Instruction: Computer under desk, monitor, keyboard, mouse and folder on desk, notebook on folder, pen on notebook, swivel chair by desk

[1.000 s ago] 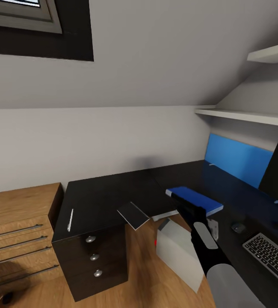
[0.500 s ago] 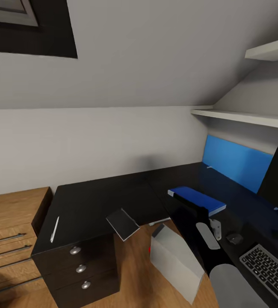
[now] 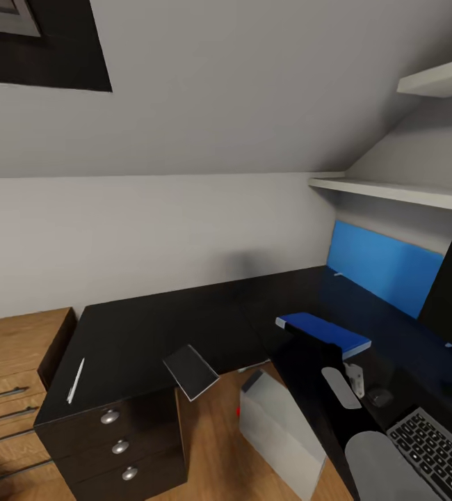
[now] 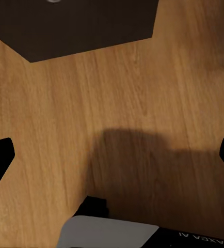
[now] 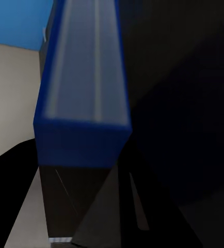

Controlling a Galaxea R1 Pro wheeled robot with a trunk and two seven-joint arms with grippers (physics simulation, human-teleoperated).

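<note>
Head view first: big L-shaped glossy black desk is taking up the middle. The flat bright blue folder is held above it around 4 o'clock from centre. The tiny dark mouse and the slim grey keyboard with black keys are sitting at 5 o'clock of the folder. The small dark notebook with a pale edge is hanging its corner off the desk edge at 7 o'clock, and the thin silvery pen is lying at 8. The right gripper is gripping the folder's near end.

Left wrist view: the left gripper is pointing at light wood floor, fingers spread wide, holding nothing.

Right wrist view: the folder is looming blurry right by the dark fingers, and they're pinching it.

My guess is the notebook is light and stiff, so I'd be pinching that overhanging corner. The pen probably rolls.
</note>
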